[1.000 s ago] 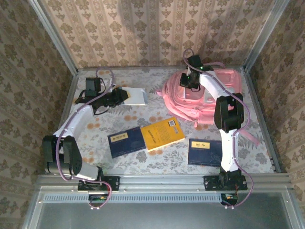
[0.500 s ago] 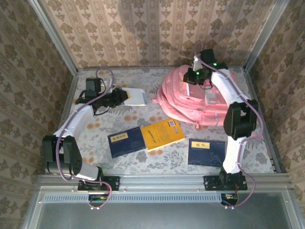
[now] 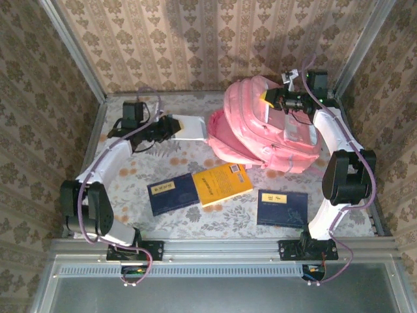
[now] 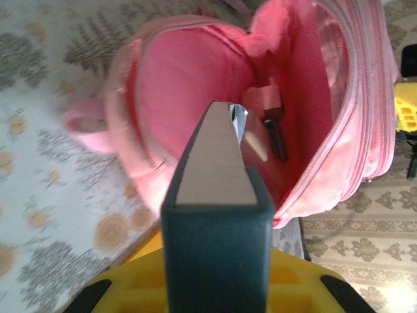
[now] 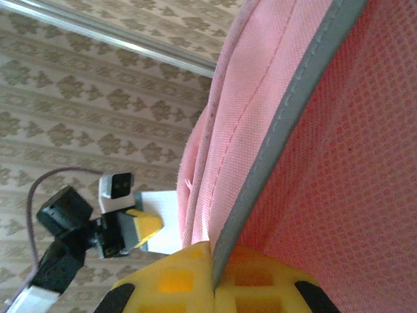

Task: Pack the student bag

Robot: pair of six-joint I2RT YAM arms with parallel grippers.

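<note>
- Finds the backpack (image 3: 260,134) at 1 o'clock on the table (image 3: 130,176), with its mouth gaping toward 9 o'clock.
- Pinches the backpack's grey-trimmed rim in the right claw (image 3: 272,98), closed fully on the fabric at the bag's 12 o'clock end.
- Clamps a book (image 3: 191,128) in the left claw (image 3: 171,126), jaws narrowed onto its covers, at 9 o'clock from the backpack.
- Aims the book edge-on at the open pink interior in the left wrist view, its tip just beside the mouth; cannot tell whether it touches.
- Shows a yellow book (image 3: 221,182) touching a dark blue book (image 3: 171,194) at 6 to 7 o'clock from the backpack, well apart from both claws.
</note>
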